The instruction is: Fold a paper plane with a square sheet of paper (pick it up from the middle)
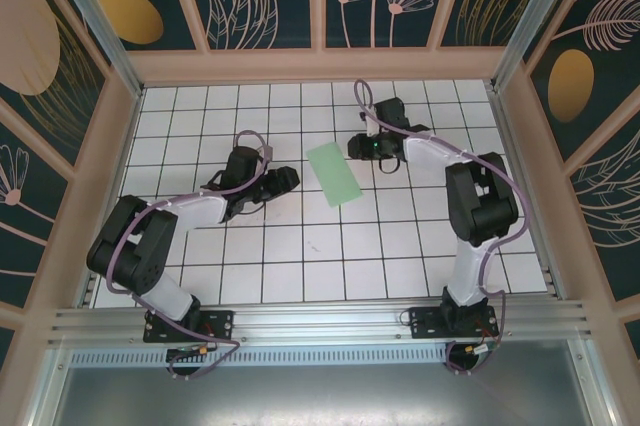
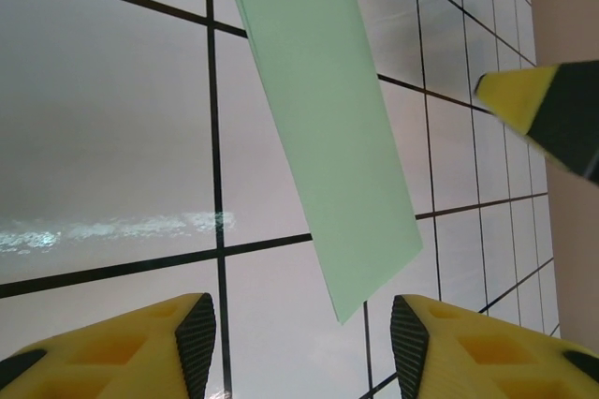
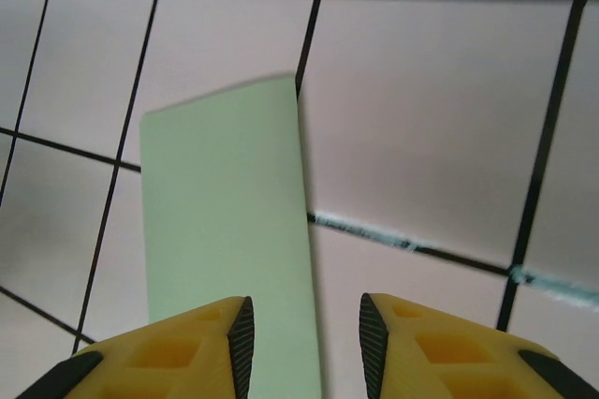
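Folded sheet lying flat on the tiles between the two arms, with two layers showing at one end. Left gripper half open and empty, near one end; right gripper parted and empty, over the other. Likely fault: a closing finger catches one layer only, springing the fold or skewing the sheet
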